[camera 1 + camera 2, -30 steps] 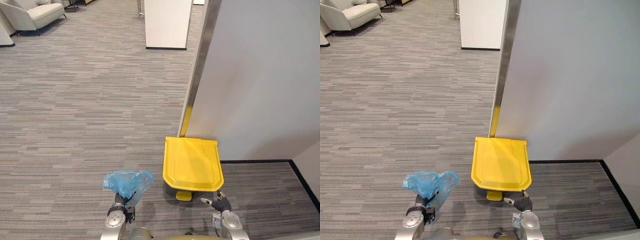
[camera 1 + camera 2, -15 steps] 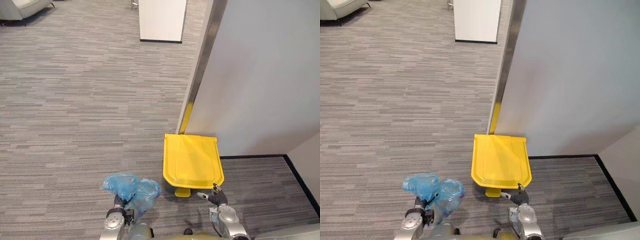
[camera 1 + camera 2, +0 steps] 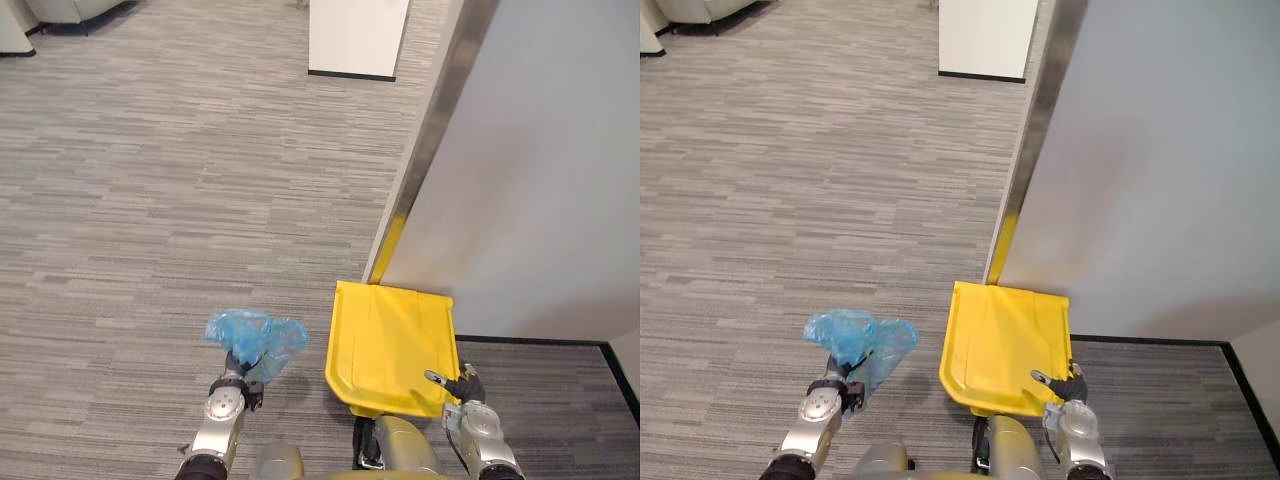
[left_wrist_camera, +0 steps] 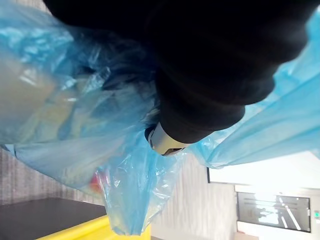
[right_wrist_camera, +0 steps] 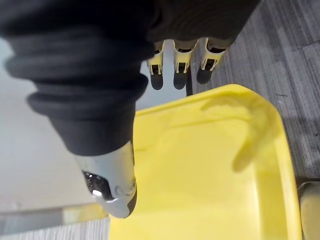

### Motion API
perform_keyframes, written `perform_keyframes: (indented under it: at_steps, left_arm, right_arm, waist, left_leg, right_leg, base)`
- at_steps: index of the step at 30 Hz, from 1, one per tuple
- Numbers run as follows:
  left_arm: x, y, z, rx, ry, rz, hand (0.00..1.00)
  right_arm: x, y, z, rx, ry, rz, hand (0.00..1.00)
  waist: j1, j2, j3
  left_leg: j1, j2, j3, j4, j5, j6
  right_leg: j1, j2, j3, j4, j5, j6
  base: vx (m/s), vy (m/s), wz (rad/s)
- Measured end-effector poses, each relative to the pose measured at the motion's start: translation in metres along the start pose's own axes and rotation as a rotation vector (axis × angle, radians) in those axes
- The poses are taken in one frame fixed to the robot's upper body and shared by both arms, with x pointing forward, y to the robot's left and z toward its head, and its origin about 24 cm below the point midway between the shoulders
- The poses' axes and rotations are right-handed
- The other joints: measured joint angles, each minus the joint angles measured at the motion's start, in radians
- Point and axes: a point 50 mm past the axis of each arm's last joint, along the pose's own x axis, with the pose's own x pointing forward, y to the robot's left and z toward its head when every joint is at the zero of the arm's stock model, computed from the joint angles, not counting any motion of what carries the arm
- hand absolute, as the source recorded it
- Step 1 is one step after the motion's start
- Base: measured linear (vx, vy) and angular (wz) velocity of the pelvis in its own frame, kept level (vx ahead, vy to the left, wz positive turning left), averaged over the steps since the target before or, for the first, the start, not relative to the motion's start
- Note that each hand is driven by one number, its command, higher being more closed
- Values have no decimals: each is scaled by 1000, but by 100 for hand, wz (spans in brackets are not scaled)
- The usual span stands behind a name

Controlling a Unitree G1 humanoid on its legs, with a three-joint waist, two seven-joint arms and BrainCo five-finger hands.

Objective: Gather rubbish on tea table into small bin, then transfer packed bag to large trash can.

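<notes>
The blue bag (image 3: 255, 338) is held off the floor in the left hand (image 3: 243, 385), to the robot's left of the trash can (image 3: 390, 345) and apart from it. The bag's gathered plastic runs down into the hand, and the fingers are clenched on it. In the left wrist view the thin blue plastic (image 4: 75, 125) bunches round the hand on both sides. Pale contents and one small red item (image 4: 95, 182) show through it, but they cannot be identified.

The trash can has a yellow lid, which lies closed and flat. Its back edge stands against the grey wall (image 3: 540, 180), just beside the metal strip (image 3: 430, 130) that runs down the wall's corner.

The right hand (image 3: 460, 385) is over the near right corner of the lid. In the right wrist view its fingers (image 5: 175, 70) are extended in a row and its thumb (image 5: 112, 185) stands apart. The hand holds nothing. Whether the fingertips touch the lid cannot be determined, though the hand casts a shadow on the yellow surface.

The floor (image 3: 150, 200) is grey striped carpet. A white cabinet (image 3: 355, 35) stands well beyond the trash can.
</notes>
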Motion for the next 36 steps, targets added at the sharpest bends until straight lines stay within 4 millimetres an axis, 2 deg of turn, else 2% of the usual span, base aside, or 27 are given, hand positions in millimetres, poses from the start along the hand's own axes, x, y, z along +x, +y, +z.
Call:
perform_keyframes:
  at_steps: [3, 5, 11, 14, 19, 20, 21, 22, 24, 25, 26, 27, 28, 29, 30, 31, 32, 33, 36]
  left_arm:
    - [-5, -1, -8, -1, 24, -3, 100]
    - [-10, -3, -15, 3, 45, -14, 100]
    - [-15, -3, -22, 8, 67, -12, 100]
    - [-19, -1, -28, 7, 85, -8, 100]
    - [-24, 1, -37, 4, 120, 2, 100]
    - [-24, 1, -37, 4, 119, 3, 100]
    - [-24, -2, -36, -3, 116, 0, 100]
    - [-23, 0, -35, -2, 113, 4, 100]
    - [-23, 1, -35, 1, 113, 8, 100]
    - [-23, 1, -35, 0, 113, 9, 100]
    - [-23, 1, -35, -1, 113, 9, 100]
    - [-23, 1, -34, -4, 110, 13, 100]
    - [-23, 2, -34, -8, 113, 17, 100]
    - [-25, -2, -37, -28, 125, 19, 100]
    - [-25, -7, -37, -57, 124, 18, 100]
    - [-25, -8, -36, -70, 125, 22, 100]
    - [-26, -11, -40, -73, 143, 10, 100]
    - [-27, -13, -42, -69, 153, 0, 100]
    - [-29, -13, -49, -56, 183, -7, 100]
  right_arm:
    - [-6, 11, -14, 2, 48, 29, 0]
    - [-8, 12, -21, -1, 76, 35, 0]
    - [-8, 11, -21, 28, 76, 29, 0]
    - [-9, 11, -23, 26, 80, 28, 0]
    - [-13, 6, -32, 1, 100, 23, 0]
    - [-15, 4, -37, -10, 113, 21, 0]
    - [-16, 8, -38, -30, 110, 38, 0]
    - [-17, 8, -39, -36, 114, 43, 0]
    - [-20, 6, -45, -40, 131, 39, 0]
    - [-20, 6, -45, -40, 130, 40, 0]
    - [-20, 6, -45, -41, 127, 41, 0]
    - [-18, 8, -41, -39, 117, 47, 0]
    - [-17, 8, -39, -40, 110, 46, 0]
    - [-16, 8, -37, -42, 105, 47, 0]
    - [-13, 5, -32, -49, 90, 40, 0]
    - [-10, 3, -27, -54, 75, 36, 0]
    - [-7, 3, -24, -59, 74, 34, 0]
    - [-8, -3, -33, -73, 109, 21, 0]
    - [-10, -19, -46, -102, 169, -13, 0]
  waist:
    - [-5, 10, -22]
    - [-25, 21, -40]
    - [-22, 33, -71]
    - [-20, 24, -76]
    - [-9, -31, -65]
    - [-9, -41, -63]
    - [3, -34, -66]
    - [3, -47, -65]
    - [5, -71, -71]
    - [5, -78, -76]
    - [5, -83, -80]
    - [8, -102, -91]
    - [6, -99, -95]
    - [24, -83, -114]
    - [39, -70, -128]
    - [34, -62, -130]
    - [12, -39, -137]
    - [-6, -39, -140]
    - [-4, -27, -145]
  left_leg:
    - [-3, 32, -23, -45, -9, -18]
    - [-7, 48, -48, -58, -3, -29]
    - [-5, 87, -53, -61, 10, -46]
    - [2, 81, -47, -60, 21, -48]
    - [28, 33, 19, -115, 83, -44]
    - [23, 20, 20, -119, 101, -43]
    - [6, 41, 37, -164, 149, -42]
    - [3, 34, 37, -182, 168, -42]
    - [-8, 28, 19, -209, 207, -58]
    - [-22, 28, 7, -216, 220, -73]
    - [-33, 28, 4, -217, 225, -79]
    - [-59, 30, 4, -220, 232, -93]
    - [-68, 32, 3, -228, 239, -101]
    - [-62, 37, 6, -280, 260, -103]
    - [-63, 30, 7, -345, 290, -75]
    - [-65, 30, 3, -375, 313, -71]
    - [-59, 37, -5, -434, 356, -64]
    - [-40, 36, -7, -478, 380, -37]
    - [-29, 25, -35, -503, 407, -35]
  right_leg:
    - [8, 33, -19, -57, 13, -12]
    - [25, 43, -46, -88, 21, -23]
    - [47, 75, -53, -111, 41, -41]
    - [54, 74, -45, -111, 46, -40]
    - [53, 20, -19, -122, 80, -25]
    - [53, 17, -9, -144, 94, 1]
    - [27, 13, 7, -93, 97, 34]
    - [10, -6, 17, 9, 66, 33]
    - [25, -73, 64, 276, -18, 58]
    - [68, -111, 95, 339, -42, 77]
    - [96, -131, 106, 335, -59, 88]
    - [134, -144, 100, 258, -130, 123]
    - [146, -142, 73, 207, -154, 126]
    - [162, -122, 67, 78, -177, 127]
    - [178, -107, 62, -55, -183, 98]
    - [178, -98, 64, -98, -175, 57]
    - [181, -82, 61, -147, -140, 51]
    - [196, -80, 52, -187, -117, 47]
    - [214, -77, 41, -241, -90, 52]
  base:
    - [25, -86, 2]
    - [51, -92, 28]
    - [19, -71, 8]
    - [-76, -27, -1]
    - [-170, -37, -4]
    - [-224, -80, -6]
    - [-233, -89, -5]
    - [-226, -106, 2]
    - [-205, -118, 17]
    - [-223, -198, 12]
    - [-182, -216, -4]
    - [-108, -175, -10]
    - [-114, -232, -41]
    - [-85, -229, -82]
    - [-87, -196, -100]
    - [-129, -134, -76]
    - [-139, -109, -16]
    - [-104, -82, 5]
    - [-42, 11, 7]
